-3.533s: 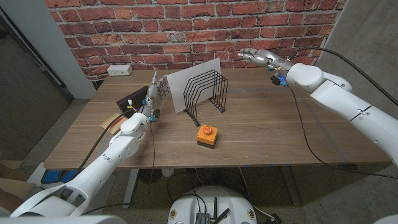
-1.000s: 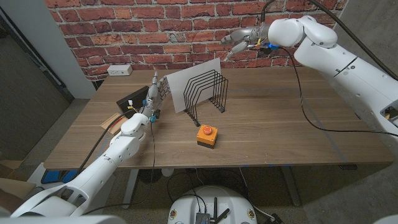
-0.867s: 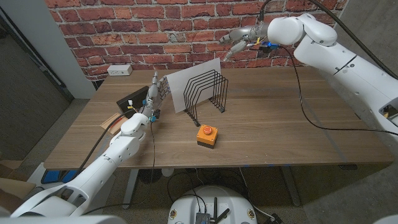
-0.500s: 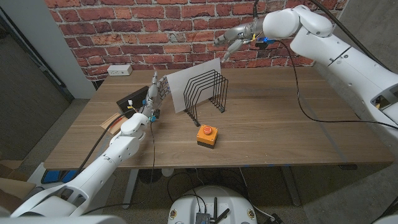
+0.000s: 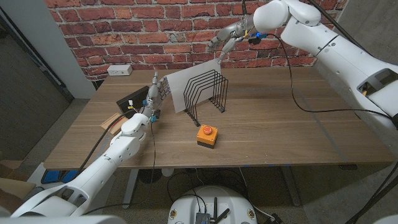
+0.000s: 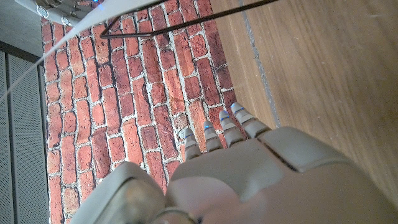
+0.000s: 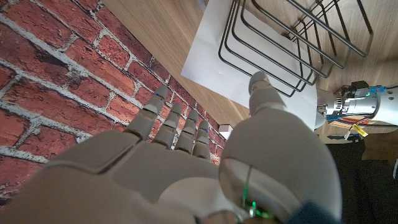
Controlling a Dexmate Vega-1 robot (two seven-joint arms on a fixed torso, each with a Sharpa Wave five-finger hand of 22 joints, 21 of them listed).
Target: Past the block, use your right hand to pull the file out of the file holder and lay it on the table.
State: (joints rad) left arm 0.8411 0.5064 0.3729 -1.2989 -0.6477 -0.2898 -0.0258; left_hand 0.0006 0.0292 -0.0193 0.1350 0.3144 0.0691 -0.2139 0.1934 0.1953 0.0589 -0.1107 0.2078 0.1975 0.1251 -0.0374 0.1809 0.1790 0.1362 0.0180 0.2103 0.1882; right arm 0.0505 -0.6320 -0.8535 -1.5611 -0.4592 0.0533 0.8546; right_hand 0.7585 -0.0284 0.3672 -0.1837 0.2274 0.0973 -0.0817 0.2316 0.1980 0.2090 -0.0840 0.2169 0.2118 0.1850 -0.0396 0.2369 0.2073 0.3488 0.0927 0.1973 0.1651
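Left hand (image 5: 157,90): raised above the bench (image 5: 280,124) just left of the file, fingers (image 6: 224,127) straight and apart, holding nothing.
File (image 5: 189,84): white sheet standing tilted in the rear slot of the file holder (image 5: 208,93), which sits at mid-bench.
Block (image 5: 207,135): orange-topped box with a red button, on the bench in front of the holder.
Right hand (image 5: 227,38): in the air above the file's upper right corner, fingers (image 7: 168,124) spread and empty, not touching the sheet.
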